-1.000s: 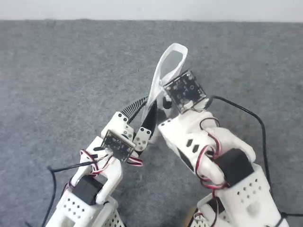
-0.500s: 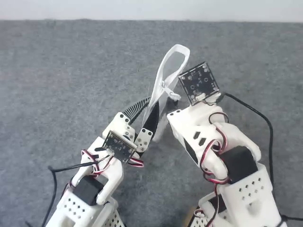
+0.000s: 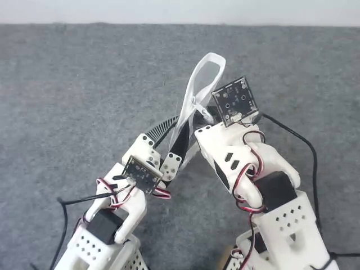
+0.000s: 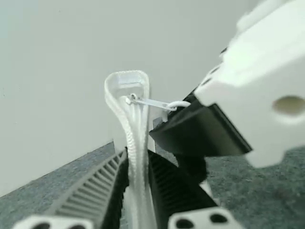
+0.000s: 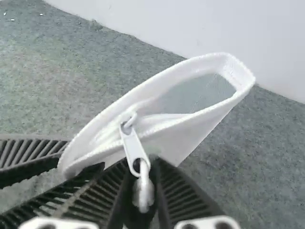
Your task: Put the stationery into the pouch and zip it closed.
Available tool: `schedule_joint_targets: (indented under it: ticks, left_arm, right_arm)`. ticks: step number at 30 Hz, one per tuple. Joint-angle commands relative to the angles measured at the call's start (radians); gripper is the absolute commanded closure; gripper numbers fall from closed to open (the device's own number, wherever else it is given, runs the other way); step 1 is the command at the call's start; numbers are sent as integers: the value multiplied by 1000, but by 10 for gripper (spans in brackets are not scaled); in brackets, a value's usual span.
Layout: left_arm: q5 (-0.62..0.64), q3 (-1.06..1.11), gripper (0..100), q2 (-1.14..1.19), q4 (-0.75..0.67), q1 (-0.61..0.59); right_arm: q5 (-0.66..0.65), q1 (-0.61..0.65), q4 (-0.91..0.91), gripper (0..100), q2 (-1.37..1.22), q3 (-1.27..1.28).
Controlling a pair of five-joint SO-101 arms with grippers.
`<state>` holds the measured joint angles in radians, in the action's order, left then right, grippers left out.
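Above the middle of the grey counter (image 3: 67,101), a translucent white pouch (image 3: 183,118) is held clear of the surface, standing on edge between the two arms; its near end is caught by the left arm (image 3: 121,194) and its far end rises toward the pale wall (image 3: 169,11).

From the left wrist camera, the left jaws, black and ribbed, are closed on the pouch (image 4: 136,143), one on each side of it, with the fabric pressed flat and upright between them. The right arm (image 3: 253,169) comes in from the near right, and its wrist camera board (image 3: 235,101) sits just right of the pouch's upper part.

From the right wrist camera, the right jaws are pinched narrowly on the metal zipper pull (image 5: 137,160), which hangs from the slider (image 5: 126,128) on the top seam; the left wrist camera shows that same pull (image 4: 155,103) stretched out sideways from the pouch into a black jaw of the right arm.

On the far side of the slider the pouch mouth (image 5: 200,90) gapes in a rounded loop, seen from above as an open white ring (image 3: 211,55). A black cable (image 3: 306,152) trails over the counter to the right of the right arm.
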<state>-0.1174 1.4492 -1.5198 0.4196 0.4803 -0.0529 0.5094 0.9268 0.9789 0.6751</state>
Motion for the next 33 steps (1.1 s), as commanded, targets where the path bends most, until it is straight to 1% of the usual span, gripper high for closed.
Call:
schedule_joint_targets:
  ticks: [1, 3, 5, 12, 16, 20, 27, 30, 33]
  left_arm:
    - [-5, -18, 991, 0, 20, -3]
    - [-5, -18, 991, 0, 21, -3]
    - [-5, -16, 991, 0, 21, -3]
    - [-5, -15, 991, 0, 31, -3]
    - [-5, -18, 991, 0, 46, -3]
    - [-5, -18, 991, 0, 44, -3]
    - [-5, -18, 991, 0, 46, -3]
    - [-5, -16, 991, 0, 46, -3]
    - [-5, -16, 991, 0, 46, -3]
  right_arm:
    - [9, -68, -24, 994, 93, -60]
    - [26, -96, -25, 994, 105, -81]
    - [71, -113, -31, 994, 91, -110]
    - [157, -124, -232, 994, -10, -120]
    - [189, -150, -283, 994, -77, -160]
    - [241, -211, -277, 994, -188, -272]
    - [247, -278, -285, 994, -400, -434]
    - [284, -308, -285, 994, -473, -503]
    - [288, -331, -282, 994, -550, -578]
